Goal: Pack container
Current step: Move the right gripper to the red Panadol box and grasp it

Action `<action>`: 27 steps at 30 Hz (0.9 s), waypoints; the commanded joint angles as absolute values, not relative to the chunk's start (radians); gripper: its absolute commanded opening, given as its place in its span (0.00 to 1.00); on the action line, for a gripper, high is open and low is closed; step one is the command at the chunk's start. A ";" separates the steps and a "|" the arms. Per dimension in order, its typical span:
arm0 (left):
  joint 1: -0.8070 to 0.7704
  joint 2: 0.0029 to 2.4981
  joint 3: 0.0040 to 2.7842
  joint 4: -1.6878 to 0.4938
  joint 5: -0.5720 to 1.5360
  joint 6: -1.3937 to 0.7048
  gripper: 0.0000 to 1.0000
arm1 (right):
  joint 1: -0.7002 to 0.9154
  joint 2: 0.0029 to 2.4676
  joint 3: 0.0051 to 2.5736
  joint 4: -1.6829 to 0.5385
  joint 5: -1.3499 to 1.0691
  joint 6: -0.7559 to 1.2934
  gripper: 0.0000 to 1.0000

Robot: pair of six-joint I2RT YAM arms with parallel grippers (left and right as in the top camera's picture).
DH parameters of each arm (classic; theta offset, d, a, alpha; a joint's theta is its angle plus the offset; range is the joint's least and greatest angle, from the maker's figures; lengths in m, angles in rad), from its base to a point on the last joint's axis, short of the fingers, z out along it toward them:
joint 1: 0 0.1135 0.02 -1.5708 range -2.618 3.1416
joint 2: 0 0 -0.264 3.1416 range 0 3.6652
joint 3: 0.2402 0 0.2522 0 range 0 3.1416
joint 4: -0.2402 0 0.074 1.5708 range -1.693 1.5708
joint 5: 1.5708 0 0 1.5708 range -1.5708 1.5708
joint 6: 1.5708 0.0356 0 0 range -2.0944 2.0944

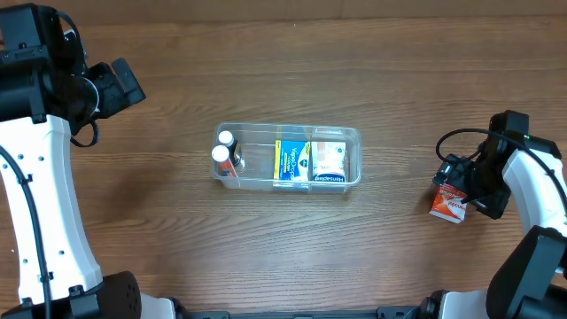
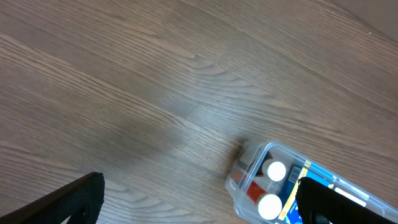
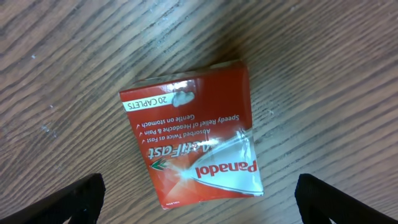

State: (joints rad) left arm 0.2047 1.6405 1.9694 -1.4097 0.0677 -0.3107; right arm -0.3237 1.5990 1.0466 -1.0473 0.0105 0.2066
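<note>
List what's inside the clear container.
The container holds two white-capped tubes at one end, a blue-and-yellow box in the middle and a white box beside it. Anything beneath them is hidden.

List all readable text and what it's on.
"Panadol": red box
"ActiFast": same box
"20 CAPLETS": same box
"Speedy Relief of Headache & Pain": same box
"Absorbed Twice as Fast": same box
"Gentle on stomach": same box
Blue-and-yellow box and white box in the container: too small to read.

left arm (image 1: 55,204): white shell, black joints; right arm (image 1: 540,177): same; cables (image 1: 461,132): black; claw fingers (image 3: 68,202): black
</note>
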 commanded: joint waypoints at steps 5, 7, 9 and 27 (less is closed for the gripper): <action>0.209 1.648 1.964 -1.406 0.068 -0.292 1.00 | -0.320 1.747 1.047 -1.033 0.005 0.155 1.00; 0.209 1.648 1.964 -1.406 0.068 -0.292 1.00 | -0.320 1.790 1.047 -1.029 0.005 0.156 1.00; 0.209 1.648 1.964 -1.406 0.068 -0.292 1.00 | -0.320 1.809 1.047 -1.021 0.004 0.157 1.00; 0.209 1.648 1.964 -1.407 0.068 -0.292 1.00 | -0.312 1.771 1.177 -1.119 -0.047 0.183 0.66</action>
State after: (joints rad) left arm 0.2047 1.6405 1.9694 -1.4090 0.0677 -0.3107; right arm -0.3233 1.8103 1.0973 -1.0939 -0.0216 0.1799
